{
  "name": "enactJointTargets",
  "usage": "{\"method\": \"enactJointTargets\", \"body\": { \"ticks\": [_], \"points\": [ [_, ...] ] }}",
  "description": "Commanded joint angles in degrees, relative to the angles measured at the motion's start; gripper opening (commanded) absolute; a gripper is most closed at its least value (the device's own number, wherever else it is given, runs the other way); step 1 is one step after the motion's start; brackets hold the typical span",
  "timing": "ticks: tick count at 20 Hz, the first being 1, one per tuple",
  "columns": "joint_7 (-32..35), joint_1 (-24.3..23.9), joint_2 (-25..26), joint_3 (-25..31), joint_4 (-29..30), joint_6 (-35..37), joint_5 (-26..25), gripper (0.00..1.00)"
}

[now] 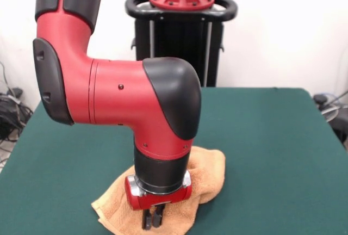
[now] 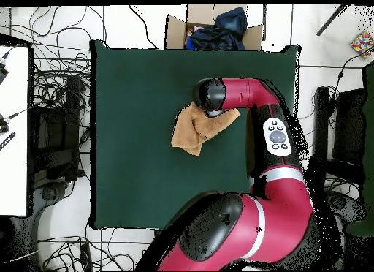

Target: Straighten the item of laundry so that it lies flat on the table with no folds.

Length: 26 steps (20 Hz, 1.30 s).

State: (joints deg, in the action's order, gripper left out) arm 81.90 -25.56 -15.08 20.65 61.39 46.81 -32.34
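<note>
The large rectangular dark green felt-like tabletop (image 1: 272,153) carries everything. The red and black robot arm (image 1: 136,104) reaches down over it. Beneath the arm, the small orange-tan terry-cloth towel (image 1: 209,172) lies rumpled and folded on the tabletop. The hand (image 1: 153,218) points down at the towel, its dark fingers close together; whether they pinch cloth I cannot tell.

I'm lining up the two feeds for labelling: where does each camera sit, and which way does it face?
Front view: across the table, facing the robot; shows the arm and its tool down on the towel.
Overhead view: above, looking straight down; shows the arm reaching from the bottom edge.
Both share the crumpled towel and green table.
</note>
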Motion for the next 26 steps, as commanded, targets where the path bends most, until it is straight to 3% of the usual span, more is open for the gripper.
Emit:
{"method": "enactJointTargets", "body": {
  "ticks": [1,5,6,21,26],
  "points": [
    [-5.02,-0.61,2.17,0.64,4.02,-1.07,-1.83,0.00],
    [-3.18,-1.01,1.72,0.76,4.97,-3.25,-1.49,0.00],
    [-2.99,-1.31,1.54,1.11,5.57,-5.43,-1.89,1.00],
    [-5.87,-0.75,2.93,0.90,4.22,-1.80,-2.46,1.00],
    [-5.19,-2.60,1.21,3.89,8.49,-5.73,-0.28,1.00]
  ]
}}
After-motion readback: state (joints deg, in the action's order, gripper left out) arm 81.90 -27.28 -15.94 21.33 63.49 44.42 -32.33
